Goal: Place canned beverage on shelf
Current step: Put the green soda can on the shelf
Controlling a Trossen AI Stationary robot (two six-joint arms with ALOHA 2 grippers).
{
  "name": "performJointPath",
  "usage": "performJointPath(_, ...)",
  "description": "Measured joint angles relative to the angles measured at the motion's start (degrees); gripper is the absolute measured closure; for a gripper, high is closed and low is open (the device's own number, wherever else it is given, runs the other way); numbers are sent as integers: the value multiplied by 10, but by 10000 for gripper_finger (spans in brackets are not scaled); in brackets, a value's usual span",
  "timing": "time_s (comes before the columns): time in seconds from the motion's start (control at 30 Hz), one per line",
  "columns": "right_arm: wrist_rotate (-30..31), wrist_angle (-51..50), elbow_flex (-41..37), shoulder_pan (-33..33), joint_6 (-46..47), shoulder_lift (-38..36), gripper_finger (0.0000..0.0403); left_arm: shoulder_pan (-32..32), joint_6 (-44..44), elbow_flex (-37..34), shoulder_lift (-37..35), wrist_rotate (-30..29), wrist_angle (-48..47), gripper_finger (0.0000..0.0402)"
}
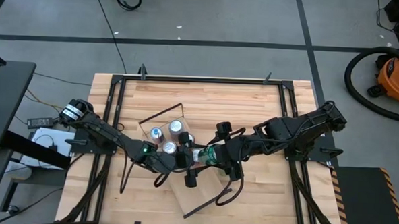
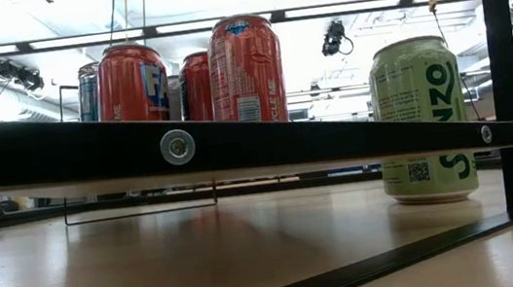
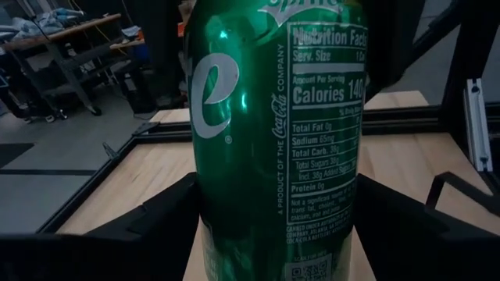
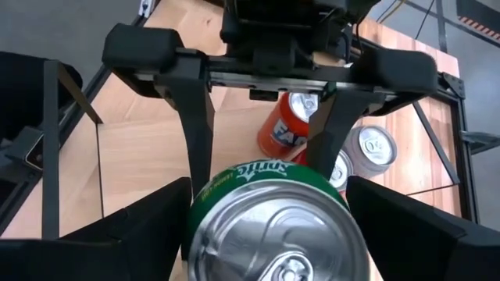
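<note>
A green Sprite can is held upright in the air at the table's middle, seen from above in the right wrist view. My left gripper is shut on it. My right gripper is open; its fingers stand either side of the can's top. Whether they touch it, I cannot tell. The shelf, a pale plank with black rod ends, lies slantwise under both grippers. Several cans stand on it, shown as red cans in the low view. My left gripper pinches the Sprite can's side wall between its two fingers, one on each side. The fingers come about level from the table's left. The can stands upright in the hold; its base shows at the top edge of the low view.
A pale green can stands on the tabletop beside the shelf's right end. An orange Fanta can and silver can tops crowd the shelf's far part. Black rails frame the slatted tabletop. An orange vacuum sits on the floor.
</note>
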Motion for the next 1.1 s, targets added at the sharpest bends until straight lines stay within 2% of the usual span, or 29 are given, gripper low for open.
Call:
performJointPath(0.33,8,23,0,4,-11,-9,51,0,-1,0,0,-2,2,105)
performJointPath(0.57,20,40,0,5,-19,-51,51,0,-3,0,0,-13,3,104)
performJointPath(0.73,68,14,0,6,-5,-87,51,-5,-24,0,0,-33,3,104)
performJointPath(0.9,116,-43,-1,11,48,-114,51,-45,-28,0,-2,-80,2,104)
performJointPath(1.1,193,-101,-1,40,108,-134,51,-106,-46,1,-16,-167,-9,104)
